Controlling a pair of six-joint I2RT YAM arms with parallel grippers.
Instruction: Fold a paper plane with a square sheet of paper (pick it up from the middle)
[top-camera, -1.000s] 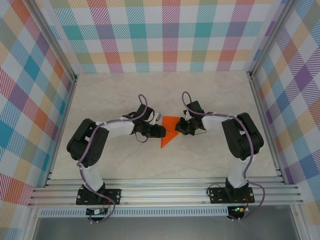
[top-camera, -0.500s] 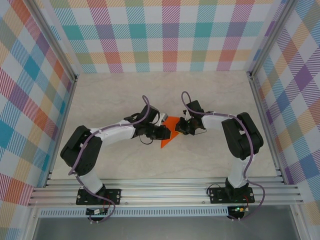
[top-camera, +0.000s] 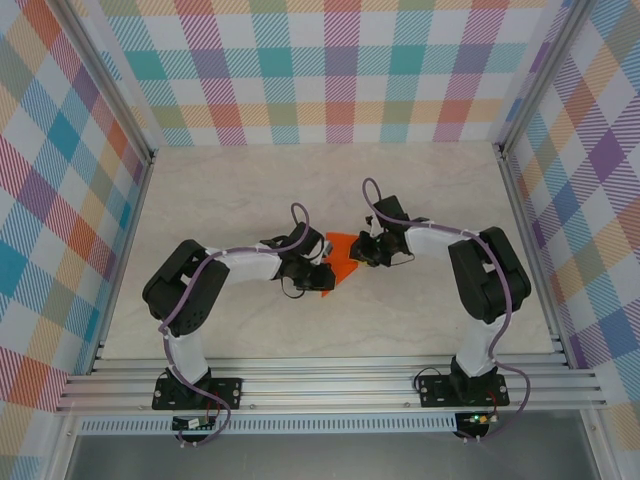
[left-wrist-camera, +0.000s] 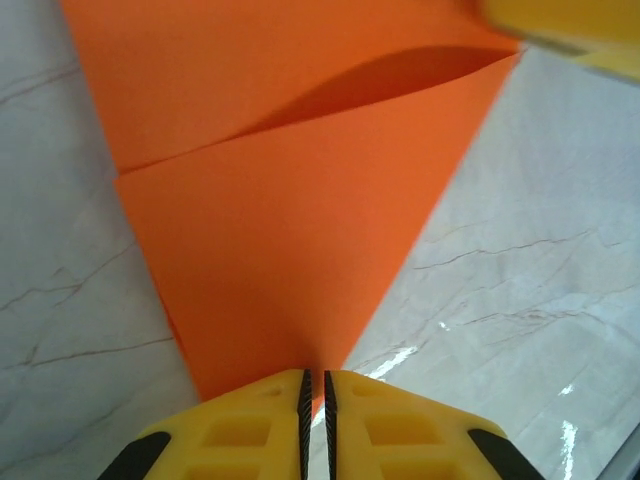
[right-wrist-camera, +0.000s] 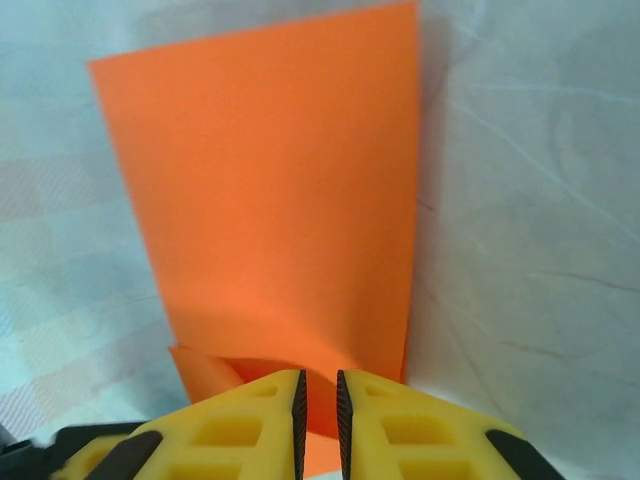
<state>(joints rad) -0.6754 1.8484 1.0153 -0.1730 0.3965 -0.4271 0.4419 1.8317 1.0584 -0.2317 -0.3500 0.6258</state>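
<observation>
The sheet of paper (top-camera: 341, 257) is bright orange and partly folded, lying mid-table between both arms. In the left wrist view the paper (left-wrist-camera: 290, 240) shows a diagonal crease, a raised flap near the top and a point running down to my fingers. My left gripper (top-camera: 321, 277) (left-wrist-camera: 314, 395) is shut, its tips resting over that point, with table showing in the slit. My right gripper (top-camera: 362, 252) (right-wrist-camera: 318, 395) is slightly open over the paper's (right-wrist-camera: 280, 190) near edge, orange filling the gap, with a small lifted fold beside the left finger (right-wrist-camera: 225, 430).
The marble-patterned tabletop (top-camera: 420, 190) is bounded by aluminium rails (top-camera: 520, 230) and checked walls. A yellow finger (left-wrist-camera: 565, 30) of the right gripper shows at the top right of the left wrist view, close over the paper's far corner.
My left arm has swung in toward the paper, and its gripper now sits over the lower point. The right gripper has stayed put at the paper's right edge.
</observation>
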